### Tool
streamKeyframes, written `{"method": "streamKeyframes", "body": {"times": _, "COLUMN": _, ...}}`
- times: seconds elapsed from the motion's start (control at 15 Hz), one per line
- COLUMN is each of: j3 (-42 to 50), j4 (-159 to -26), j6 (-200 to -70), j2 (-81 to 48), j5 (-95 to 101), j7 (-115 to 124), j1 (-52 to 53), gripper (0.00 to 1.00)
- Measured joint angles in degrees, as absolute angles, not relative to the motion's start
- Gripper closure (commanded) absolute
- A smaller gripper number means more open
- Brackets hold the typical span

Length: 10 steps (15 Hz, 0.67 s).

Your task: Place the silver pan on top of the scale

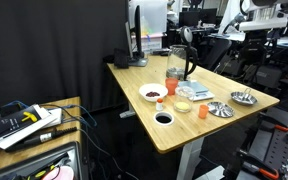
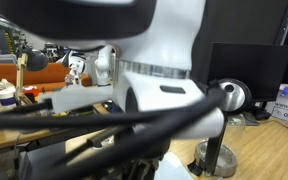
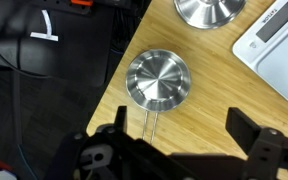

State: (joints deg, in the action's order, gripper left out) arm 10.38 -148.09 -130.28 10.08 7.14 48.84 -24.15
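**Wrist view: pre-grasp over the silver pan, nothing picked up yet**

My gripper [image 3: 174, 128] is spread wide with nothing between the jaws. The dark fingers [image 3: 246, 140] sit low in the frame, above the table. Just ahead of the jaws, the silver pan [image 3: 159, 80] stands upright on the wooden table [image 3: 209, 100], close to its edge. Its thin handle points back toward me. The scale [image 3: 279, 45] lies off to the upper right, well apart from the pan, with nothing on it. A second silver dish [image 3: 209, 10] shows at the top edge; it is not my target.

I judge this to be the approach step: I am lined up roughly over the pan but not down on it. Next I need to descend, straddle the rim or handle and clamp firmly, since thin shiny metal may slip. Then I lift, carry the pan to the scale and set it flat on top. The other views add little: one is mostly blocked by my own arm.
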Motion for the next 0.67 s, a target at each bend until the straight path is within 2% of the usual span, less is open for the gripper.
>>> {"method": "streamKeyframes", "body": {"times": 0.47, "j3": 15.14, "j4": -142.49, "j6": -136.21, "j2": -5.09, "j5": 11.15, "j7": 57.15, "j1": -23.35, "gripper": 0.0}}
{"method": "streamKeyframes", "body": {"times": 0.67, "j3": 16.23, "j4": -142.16, "j6": -136.59, "j2": -6.26, "j5": 11.33, "j7": 57.54, "j1": -22.15, "gripper": 0.0}}
